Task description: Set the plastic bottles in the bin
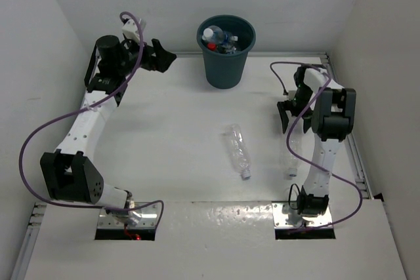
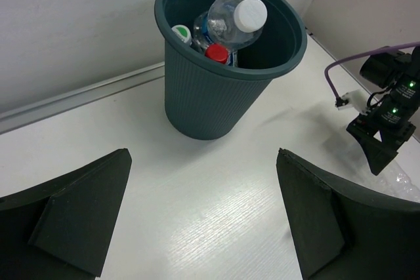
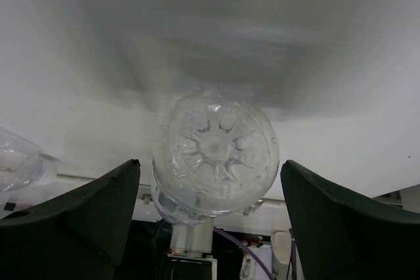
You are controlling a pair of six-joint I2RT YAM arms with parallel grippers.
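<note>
Left gripper [image 2: 203, 162]: my jaws spread wide, nothing held, just beside dark teal round plastic bin [image 2: 203, 96] at far table edge. Bin contents: three clear plastic bottles [image 2: 226, 21], caps white, red, white-green. White table [image 1: 164, 142]: two more. Centre bottle [image 1: 237, 151] lying flat. Second bottle [image 3: 215, 155] lying between parted fingers of right gripper [image 1: 283, 115], gaps both sides, not gripped.

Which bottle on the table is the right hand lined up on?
The clear bottle beside the right arm: its base sits inside the open right hand. The other bottle lies alone mid-table.
</note>
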